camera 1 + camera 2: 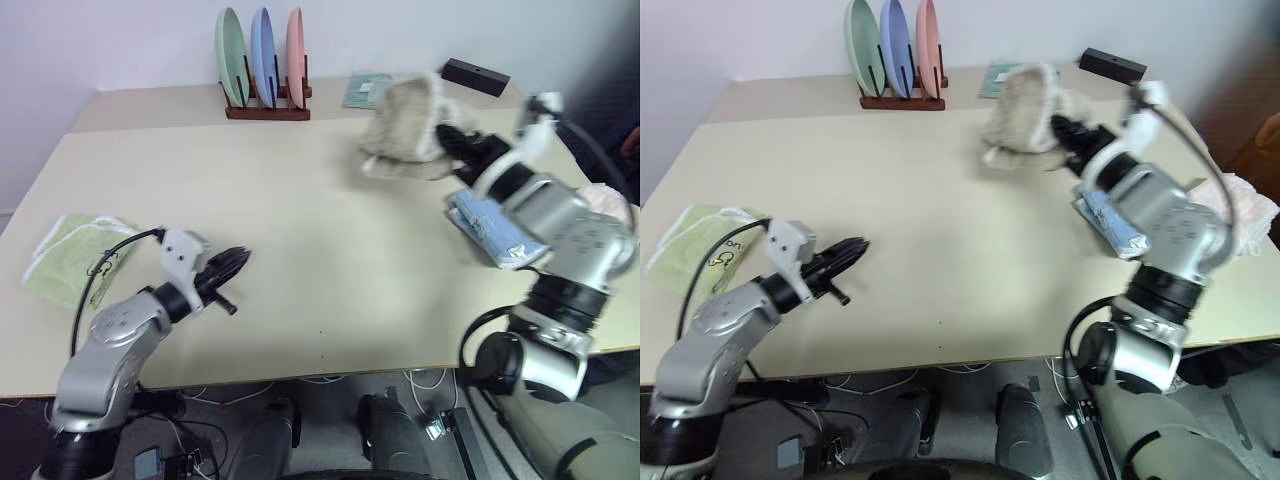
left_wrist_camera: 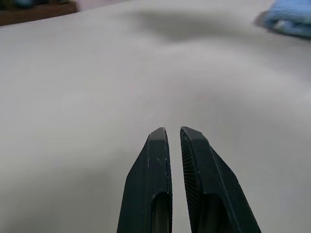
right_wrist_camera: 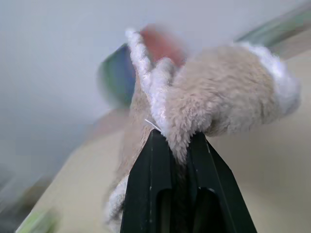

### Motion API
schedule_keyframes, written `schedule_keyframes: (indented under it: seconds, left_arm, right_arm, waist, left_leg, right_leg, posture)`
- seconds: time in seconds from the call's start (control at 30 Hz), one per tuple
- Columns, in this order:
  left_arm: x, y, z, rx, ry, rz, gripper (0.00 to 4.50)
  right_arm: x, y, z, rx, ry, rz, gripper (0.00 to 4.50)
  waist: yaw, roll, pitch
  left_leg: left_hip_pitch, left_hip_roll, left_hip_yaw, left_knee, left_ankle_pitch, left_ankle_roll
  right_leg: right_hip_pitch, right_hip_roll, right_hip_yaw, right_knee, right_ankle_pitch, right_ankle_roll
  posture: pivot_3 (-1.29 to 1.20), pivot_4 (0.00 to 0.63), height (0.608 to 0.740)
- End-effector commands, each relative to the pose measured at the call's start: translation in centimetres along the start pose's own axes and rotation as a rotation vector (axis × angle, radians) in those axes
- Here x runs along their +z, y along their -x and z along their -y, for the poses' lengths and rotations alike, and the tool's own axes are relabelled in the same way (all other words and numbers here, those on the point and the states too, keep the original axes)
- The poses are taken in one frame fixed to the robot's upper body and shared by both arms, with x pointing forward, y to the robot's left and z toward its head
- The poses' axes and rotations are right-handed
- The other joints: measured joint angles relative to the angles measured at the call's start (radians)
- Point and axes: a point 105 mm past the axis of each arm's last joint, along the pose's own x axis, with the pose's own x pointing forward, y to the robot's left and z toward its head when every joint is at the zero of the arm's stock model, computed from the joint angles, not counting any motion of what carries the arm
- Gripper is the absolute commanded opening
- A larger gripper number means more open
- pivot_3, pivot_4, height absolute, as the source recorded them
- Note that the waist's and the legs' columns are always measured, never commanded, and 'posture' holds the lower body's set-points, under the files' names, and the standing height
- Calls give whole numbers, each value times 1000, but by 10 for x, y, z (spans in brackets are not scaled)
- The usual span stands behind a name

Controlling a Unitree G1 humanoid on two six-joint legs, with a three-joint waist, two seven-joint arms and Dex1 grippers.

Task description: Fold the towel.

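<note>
The towel [image 1: 408, 128], beige terry cloth with white edging, hangs bunched in the air over the far right part of the table [image 1: 300, 230]. My right gripper [image 1: 450, 137] is shut on it; in the right wrist view the cloth [image 3: 214, 107] is pinched between the black fingers [image 3: 150, 170]. My left gripper [image 1: 237, 262] sits low over the near left of the table, pointing toward the middle, shut with nothing in it; its two fingers [image 2: 158, 165] show nearly touching over the bare tabletop.
A light-green folded towel [image 1: 70, 255] lies at the near left edge. A light-blue folded towel [image 1: 490, 232] lies under my right arm. A rack with three plates [image 1: 262, 60], a green packet [image 1: 367, 90] and a black box [image 1: 475, 76] stand along the back.
</note>
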Motion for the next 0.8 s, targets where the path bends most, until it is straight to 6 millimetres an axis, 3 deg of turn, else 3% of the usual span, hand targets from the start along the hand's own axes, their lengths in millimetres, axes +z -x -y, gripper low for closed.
schedule_keyframes:
  seconds: [0.03, 0.1, 0.2, 0.33, 0.47, 0.57, 0.8]
  left_arm:
    - [6, -12, 4, -47, -27, 27, 408]
    - [6, -17, 6, -63, -27, 32, 408]
    - [5, -24, 9, -84, -26, 35, 408]
    - [1, -27, 15, -107, -20, 29, 408]
    - [-3, -30, 20, -125, -11, 22, 408]
    - [-5, -33, 23, -138, -9, 20, 408]
    - [-6, -35, 21, -127, -4, 28, 408]
  right_arm:
    - [20, 24, 36, -181, -58, 95, 26]
    - [14, 39, 65, -322, -128, 104, 26]
    - [-15, 66, 101, -511, -196, 14, 26]
    - [-29, 76, 107, -563, -202, -40, 26]
    - [-28, 79, 111, -598, -173, -37, 26]
    - [-18, 76, 104, -562, -100, 1, 954]
    - [7, 85, 106, -618, 54, 86, 4402]
  waist:
    - [-4, 0, 0]
    - [-9, 0, -1]
    - [-7, 0, -1]
    - [-10, 5, 0]
    - [-6, 5, 0]
    - [-6, 5, 0]
    - [-5, 5, 0]
  left_leg:
    - [0, 0, 0, 0, 0, 0]
    - [1, 1, 1, 0, 0, 1]
    - [1, 1, 2, 0, 0, 1]
    - [1, 1, 4, 1, 0, 1]
    - [1, 1, 4, 1, 0, 2]
    - [1, 1, 4, 1, -1, 2]
    - [1, 1, 3, 1, -1, 2]
  right_leg:
    - [0, 0, 0, 0, 0, 0]
    - [1, 0, 0, 0, 0, 0]
    - [0, 0, 1, 0, 0, 0]
    - [0, 0, 3, 0, 0, 0]
    - [1, 0, 2, 0, 0, 0]
    - [1, 0, 2, 0, 0, 0]
    - [1, 0, 2, 0, 0, 0]
  posture:
    - [0, 150, 737]
    - [0, 150, 737]
    - [0, 150, 737]
    - [0, 150, 737]
    - [0, 150, 737]
    - [0, 150, 737]
    - [0, 150, 737]
